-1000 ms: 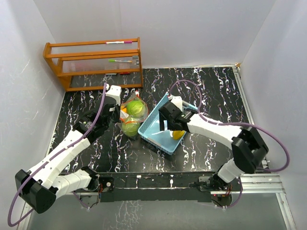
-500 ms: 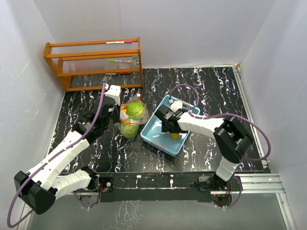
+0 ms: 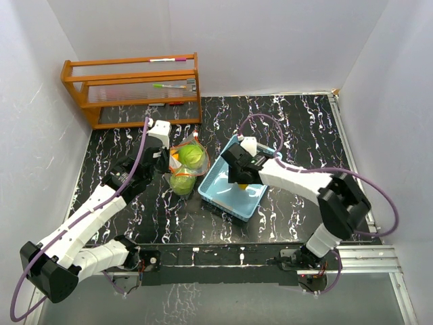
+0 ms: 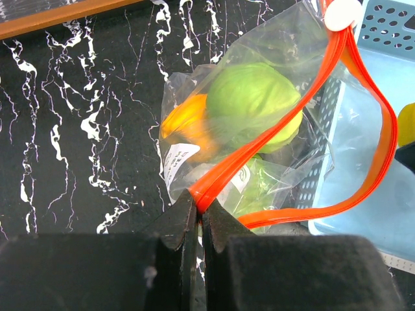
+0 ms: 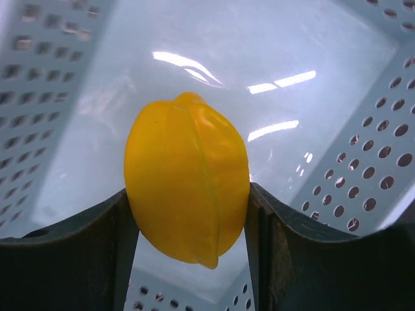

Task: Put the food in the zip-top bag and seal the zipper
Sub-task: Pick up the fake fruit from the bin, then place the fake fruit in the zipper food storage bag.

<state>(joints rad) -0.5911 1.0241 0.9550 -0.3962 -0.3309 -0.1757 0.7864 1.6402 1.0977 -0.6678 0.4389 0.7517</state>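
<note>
While my left pincer (image 4: 198, 210) is pressed together on the zipper (image 4: 363, 110), pinching the red-orange strip at one end, my right pincer (image 5: 188, 214) is closed on a yellow fruit (image 5: 185, 162). Its two fingers press the ribbed fruit from both sides, inside the light blue tray (image 5: 45, 65). I cannot tell whether the fruit touches the tray floor or is a little above it.

The zip-top bag (image 4: 194, 84) lies on the bench (image 3: 298, 128), just beside the left wall of the tray. Its mouth is not sealed: the two sides of the strip are apart and make a wide loop, and the far part of this loop stops just left of the tray. A white slider (image 4: 342, 13) sits at the other end of the strip.

Inside the clear plastic I see a green round fruit (image 4: 249, 103) with an orange piece (image 4: 188, 126) touching its left side. A second green piece (image 4: 259, 184) lies under the strip, close to the tray wall.

From the top view, my left arm comes to the bag from the left and my right arm reaches down into the tray. A wooden rack (image 3: 132, 88) stands at the far left corner of the bench, well apart from the bag.
</note>
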